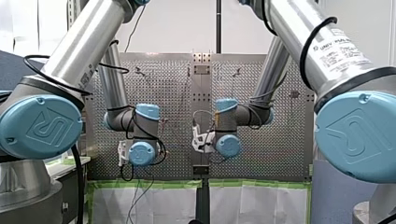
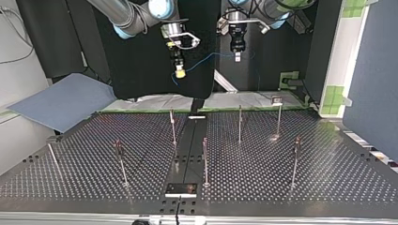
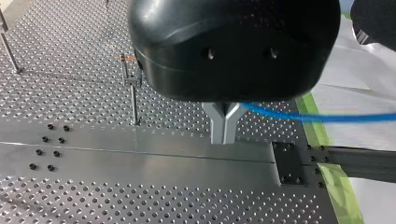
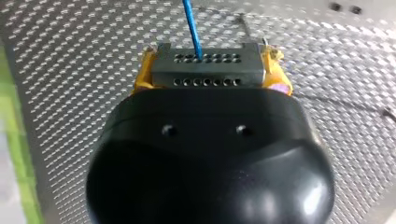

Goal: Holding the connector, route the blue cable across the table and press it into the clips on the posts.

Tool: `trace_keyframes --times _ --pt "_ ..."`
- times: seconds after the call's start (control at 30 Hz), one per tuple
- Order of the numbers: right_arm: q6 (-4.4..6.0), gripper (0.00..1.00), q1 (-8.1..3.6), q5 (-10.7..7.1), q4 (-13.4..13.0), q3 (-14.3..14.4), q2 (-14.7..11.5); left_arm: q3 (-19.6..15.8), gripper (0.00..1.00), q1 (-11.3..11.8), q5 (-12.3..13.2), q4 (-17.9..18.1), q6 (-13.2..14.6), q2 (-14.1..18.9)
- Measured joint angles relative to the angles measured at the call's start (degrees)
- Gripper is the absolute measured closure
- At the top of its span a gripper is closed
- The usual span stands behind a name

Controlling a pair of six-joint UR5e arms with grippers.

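I've got my right gripper [image 2: 179,71] pinching the connector [image 4: 208,74], my left gripper [image 3: 225,133] seemingly clamped on the blue cable [image 3: 327,118], and none of the posts [image 2: 172,126] clipped yet.

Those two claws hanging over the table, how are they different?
My right gripper has yellow pads; my left gripper has bare metal fingers. My right gripper clamps a grey connector, while my left gripper pinches the blue cable itself. Both are black-bodied, hang above the table and share that one cable.
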Motion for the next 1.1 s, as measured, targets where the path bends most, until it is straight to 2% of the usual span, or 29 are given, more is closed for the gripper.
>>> trace_keyframes --times 0.23,0.47,0.63,0.77,0.9,0.97,1.1 --pt "-0.58 1.00 0.03 0.07 3.9 -0.2 3.5 0.0 1.00 0.0 0.0 0.0 0.0 0.0" --pt "-0.61 1.00 0.04 0.08 7.4 -0.3 4.0 0.0 1.00 0.0 0.0 0.0 0.0 0.0" --pt "-0.62 1.00 0.04 0.07 8.4 -0.3 4.0 -0.3 1.00 0.3 -0.1 -0.3 0.2 0.3" --pt "-0.74 1.00 0.22 0.19 9.3 -0.7 3.2 -0.8 1.00 1.7 -0.2 -1.8 0.4 1.8" --pt "0.56 1.00 0.53 0.22 10.8 -1.5 1.4 -0.8 1.00 2.6 -0.6 -4.2 0.0 4.2" --pt "1.16 1.00 0.69 -0.33 11.1 -1.6 0.4 -0.5 1.00 2.8 -1.2 -5.1 -0.2 5.1" --pt "1.59 1.00 0.80 -1.95 11.8 -2.1 -1.4 0.6 1.00 3.2 -3.0 -7.2 -1.5 7.2"
